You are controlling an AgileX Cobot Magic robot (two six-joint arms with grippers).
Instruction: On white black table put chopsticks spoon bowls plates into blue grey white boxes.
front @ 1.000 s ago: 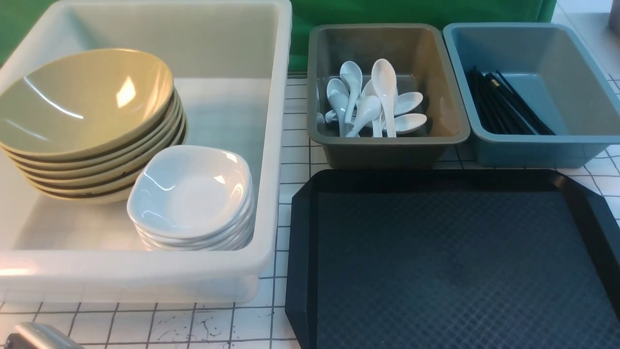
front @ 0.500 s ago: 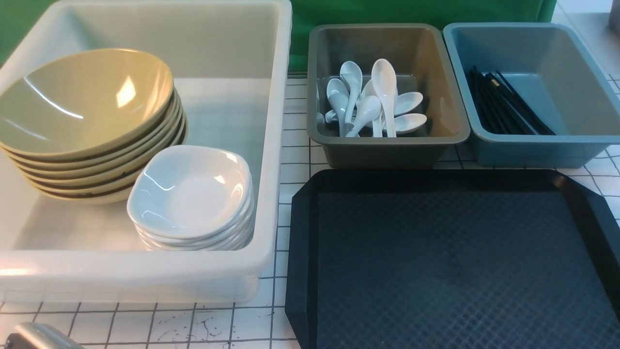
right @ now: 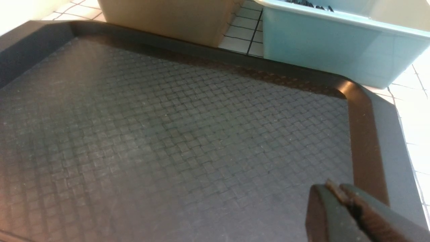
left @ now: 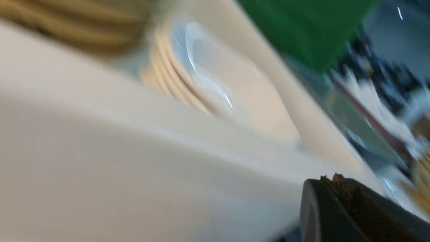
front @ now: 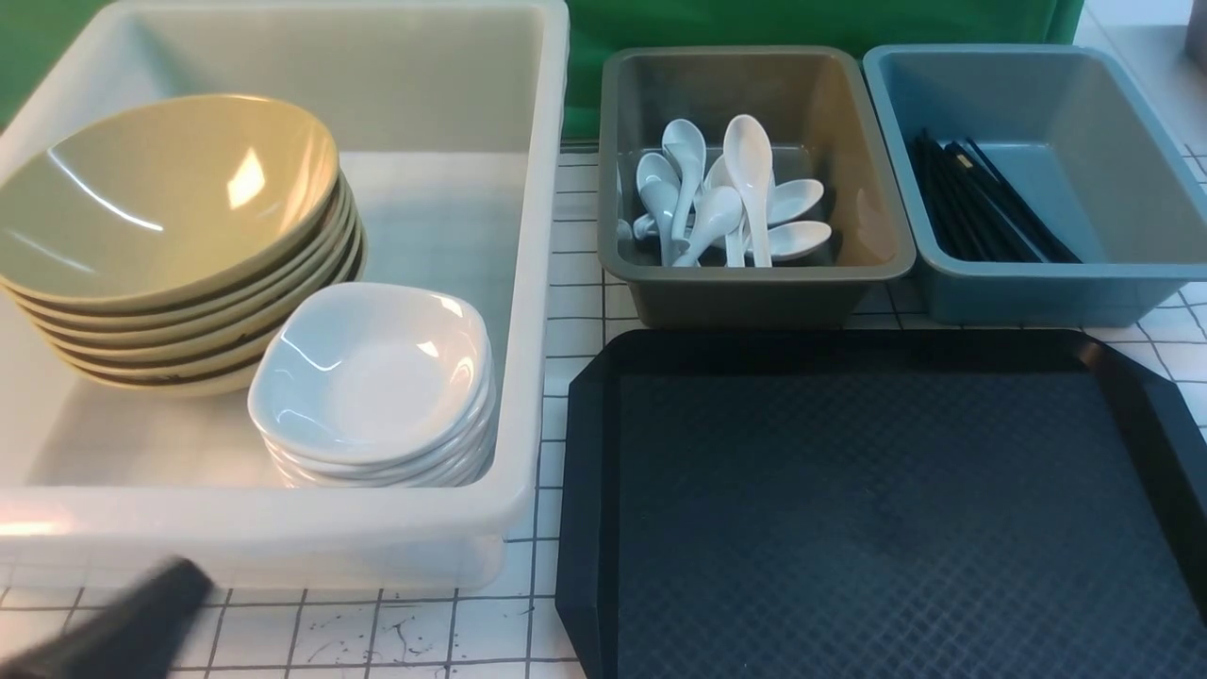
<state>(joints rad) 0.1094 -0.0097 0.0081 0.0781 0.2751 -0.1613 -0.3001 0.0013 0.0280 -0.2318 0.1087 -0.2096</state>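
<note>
Bowls [front: 165,203] and plates [front: 372,377] stacked in white tub [front: 528,283], left. Spoons [front: 731,198] in grey bin [front: 754,292]; chopsticks [front: 981,203] in blue bin [front: 1037,292], far right. Left end effector [left: 332,183] closed, empty, near tub. Right end effector [right: 337,190] closed, empty, over black tray [right: 168,134].

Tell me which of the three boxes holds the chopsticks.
The blue box, at the far right. Black chopsticks lie inside it. The grey box beside it holds white spoons; the white tub holds dishes.

The gridded white table [front: 396,632] bears the white tub [front: 283,538], grey bin [front: 754,292], blue bin [front: 1037,292] and black tray [front: 849,509].
</note>
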